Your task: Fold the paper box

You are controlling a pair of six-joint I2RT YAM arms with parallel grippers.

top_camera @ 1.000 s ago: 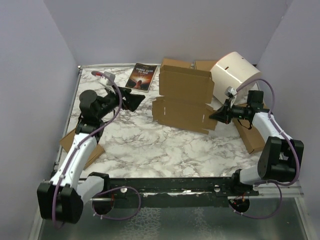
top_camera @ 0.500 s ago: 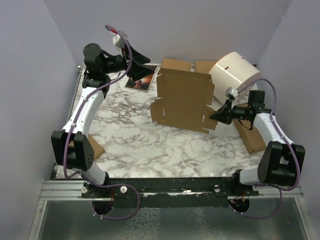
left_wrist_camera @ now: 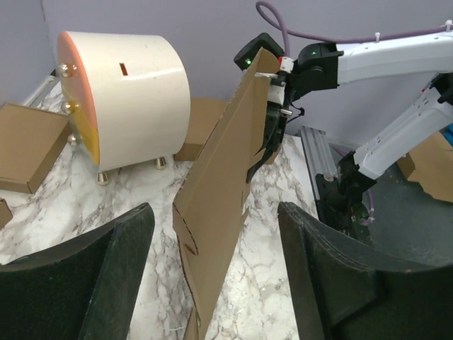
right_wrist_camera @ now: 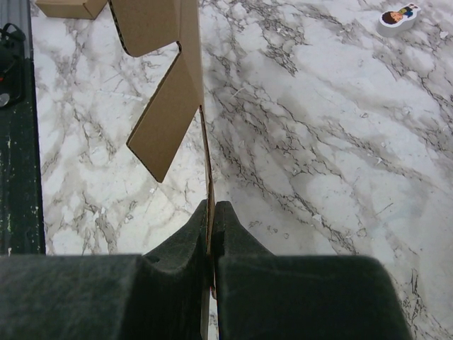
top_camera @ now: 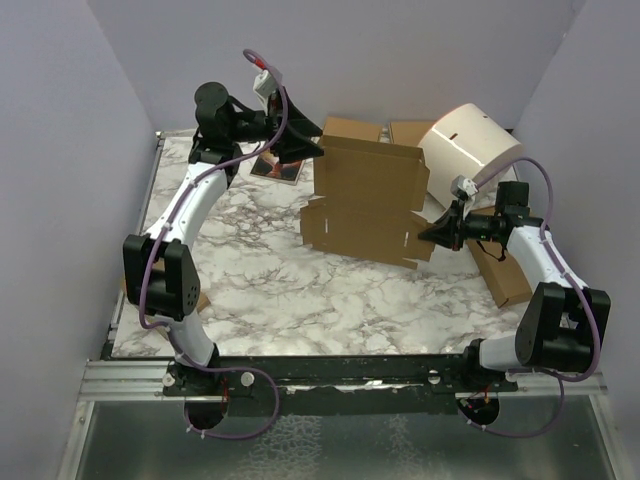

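The paper box (top_camera: 368, 205) is a brown die-cut cardboard sheet, held up off the marble table (top_camera: 300, 290) with its upper panel standing. My right gripper (top_camera: 432, 232) is shut on the sheet's right edge; in the right wrist view the thin edge (right_wrist_camera: 208, 184) runs between the closed fingers. My left gripper (top_camera: 312, 145) is raised at the sheet's top left corner and open. In the left wrist view its fingers (left_wrist_camera: 106, 276) stand either side of the sheet's edge (left_wrist_camera: 219, 205) without touching it.
A white cylinder (top_camera: 470, 145) lies on its side behind the sheet at the right. Small brown boxes sit at the back (top_camera: 352, 128) and the right (top_camera: 505, 275). A dark book (top_camera: 272, 165) lies at the back left. A brown cardboard piece (top_camera: 195, 298) is at the left edge.
My left arm has swung up from the table's left side and right to the sheet's top left corner. My right gripper has stayed shut on the sheet's right edge.
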